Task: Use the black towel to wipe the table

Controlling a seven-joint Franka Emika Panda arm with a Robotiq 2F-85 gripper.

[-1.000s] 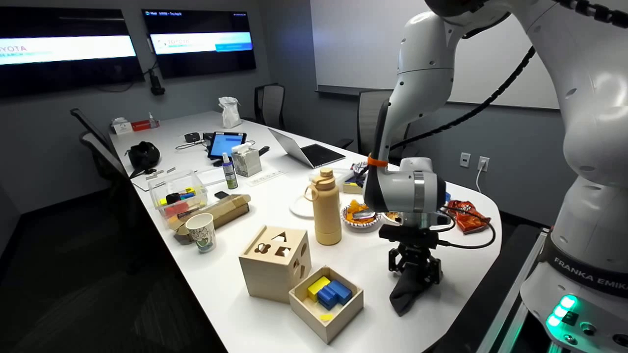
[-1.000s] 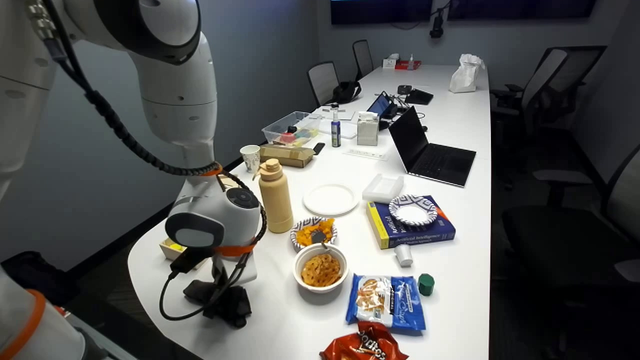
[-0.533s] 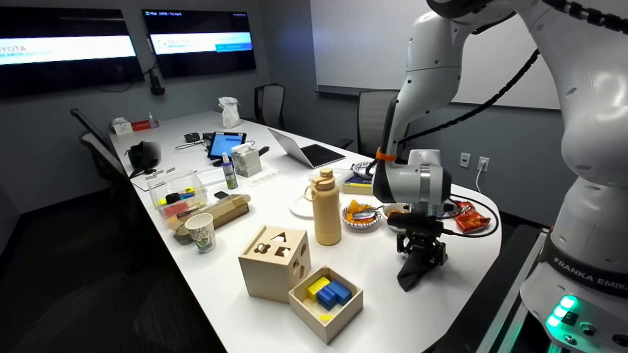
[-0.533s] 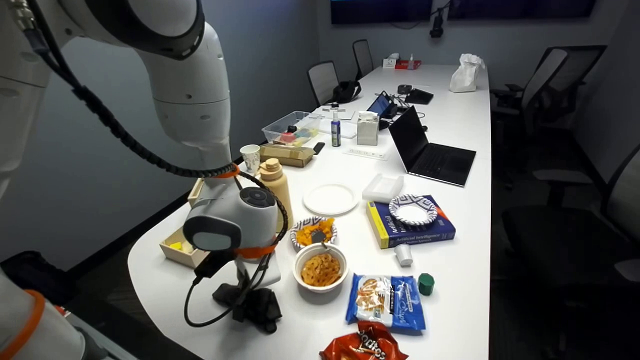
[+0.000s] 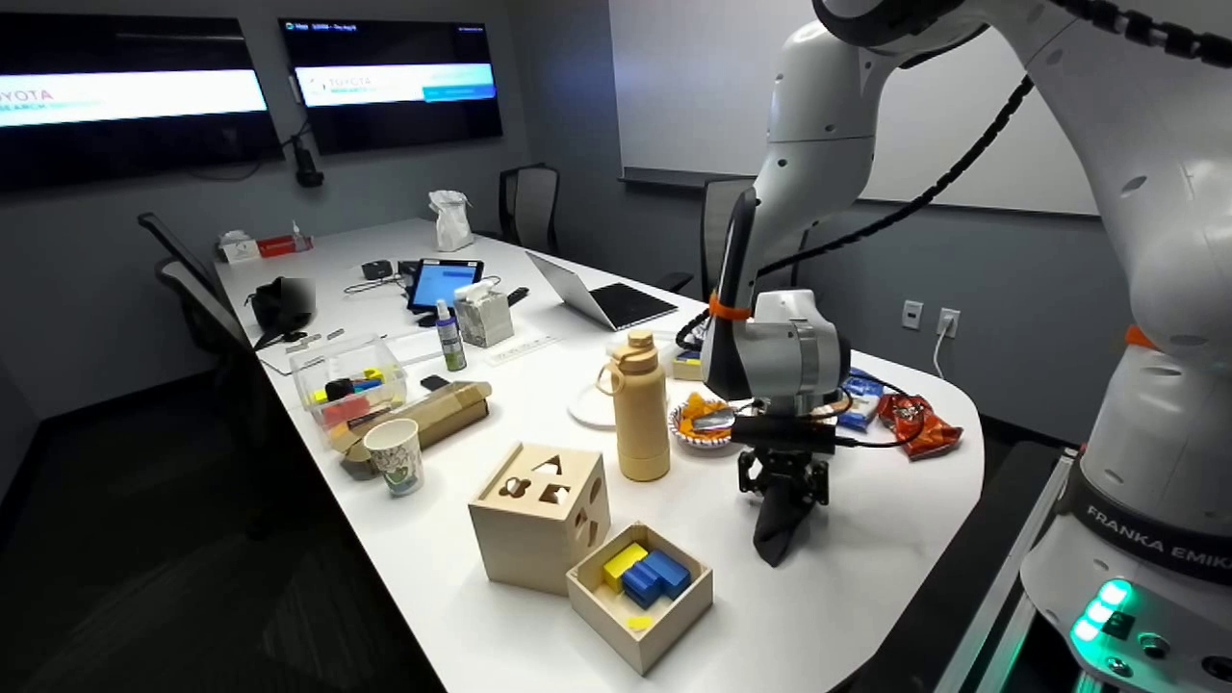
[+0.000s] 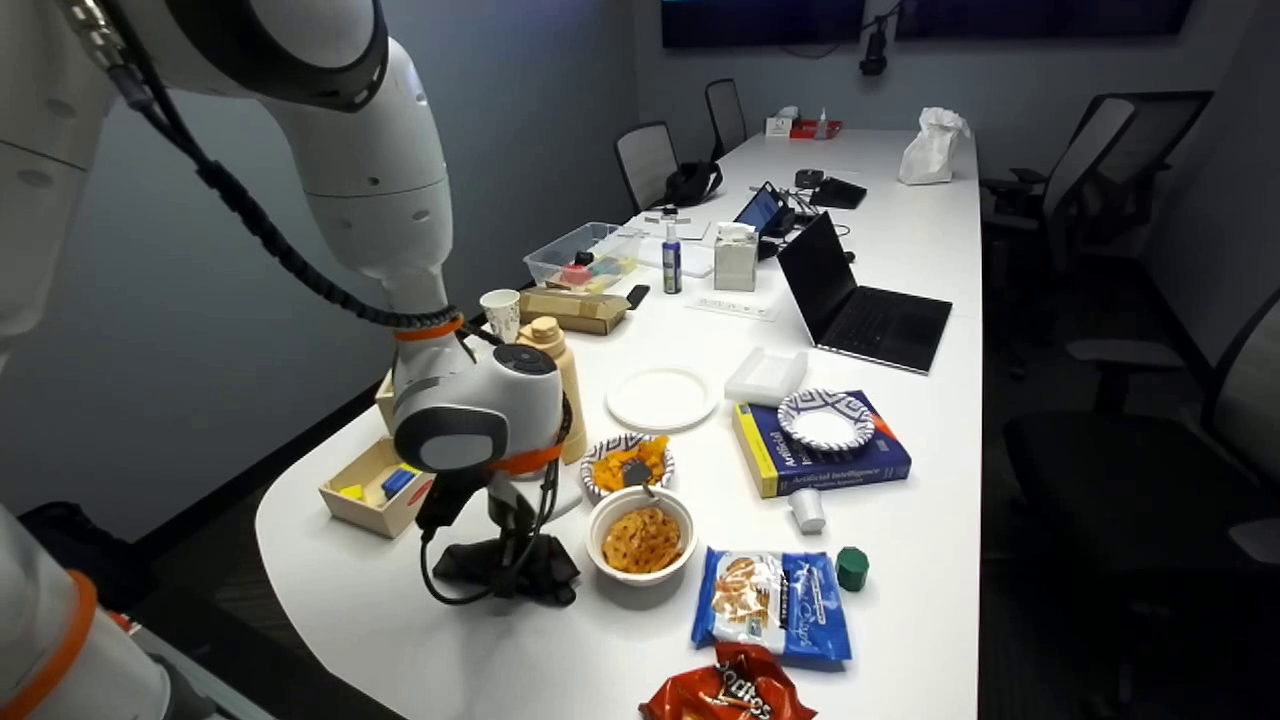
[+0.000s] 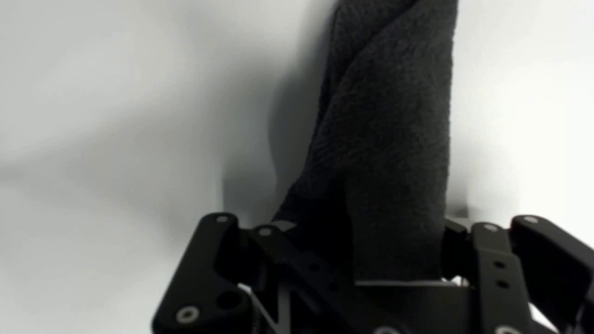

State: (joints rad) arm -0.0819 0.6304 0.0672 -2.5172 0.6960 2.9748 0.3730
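The black towel point(image 5: 778, 529) hangs bunched from my gripper point(image 5: 784, 486), its tip pointing down at the white table point(image 5: 770, 635). In the wrist view, the towel point(image 7: 390, 120) runs as a folded strip up from between the fingers of my gripper point(image 7: 385, 248), which is shut on it. A shadow lies beside the cloth on the tabletop. Whether the towel's tip presses on the table or just hovers, I cannot tell. In an exterior view, cables and the wrist partly cover the gripper point(image 6: 510, 570) close to the rounded table end.
Near the gripper are a white bowl of food point(image 6: 640, 578), a patterned bowl of chips point(image 5: 707, 443) and a tan bottle point(image 5: 643, 423). Beyond the towel stand an open wooden box of blocks point(image 5: 606, 621) and a wooden shape cube point(image 5: 520, 539). Blue point(image 6: 770, 605) and red point(image 5: 919, 428) snack bags lie nearby.
My gripper, still holding the towel, has slid across the table, first towards the bowls, then sideways towards the bottle and wooden boxes. The other objects have stayed put.
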